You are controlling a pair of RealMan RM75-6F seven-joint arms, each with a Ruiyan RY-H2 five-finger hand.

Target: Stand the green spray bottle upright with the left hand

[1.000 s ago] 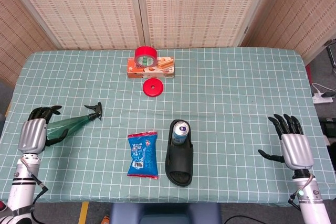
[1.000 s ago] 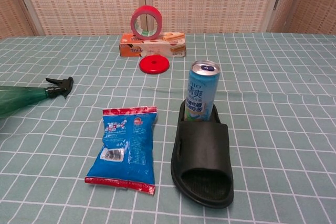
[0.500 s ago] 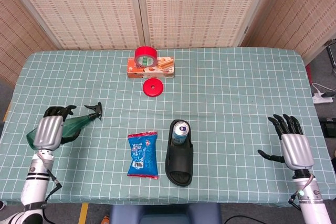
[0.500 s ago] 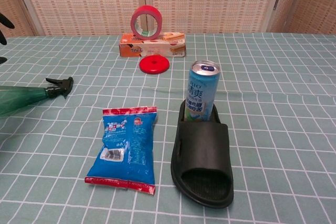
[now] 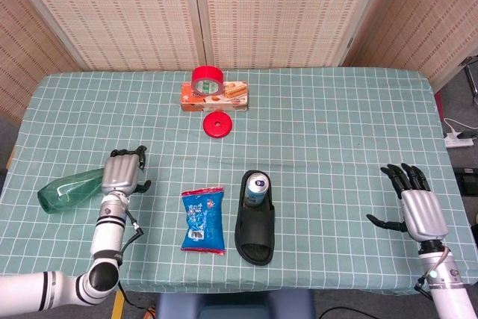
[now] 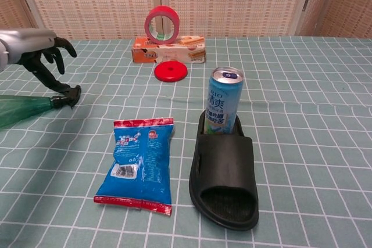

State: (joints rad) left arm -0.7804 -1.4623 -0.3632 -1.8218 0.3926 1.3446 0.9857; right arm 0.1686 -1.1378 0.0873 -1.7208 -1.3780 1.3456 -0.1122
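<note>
Green spray bottle [image 5: 71, 190] is seen lying on its side at the left of the counter [image 5: 336, 125], body toward the left edge, black trigger head [image 6: 67, 95] pointed right. Left hand [image 5: 123, 171] is positioned over the neck and trigger end, fingers [image 6: 49, 56] spread and curled downward in the chest view, with nothing clamped yet; contact with the trigger cannot be confirmed. Judged risk: a grasp taken this close to the nozzle would leave the long heavier body hanging, so the bottle could pivot or slip out when it is tilted up. The round body could also be rolled away toward the counter edge if it is nudged before the fingers are closed. The trigger could be squeezed by a thumb pressed onto it. If the base is set down tilted, the bottle could be tipped back over. Blue snack bag [image 5: 203, 219] lies near, to the right of the hand, and could be brushed on a wide swing. Right hand [image 5: 413, 208] is held at the far right, fingers apart, empty, well apart from everything.
</note>
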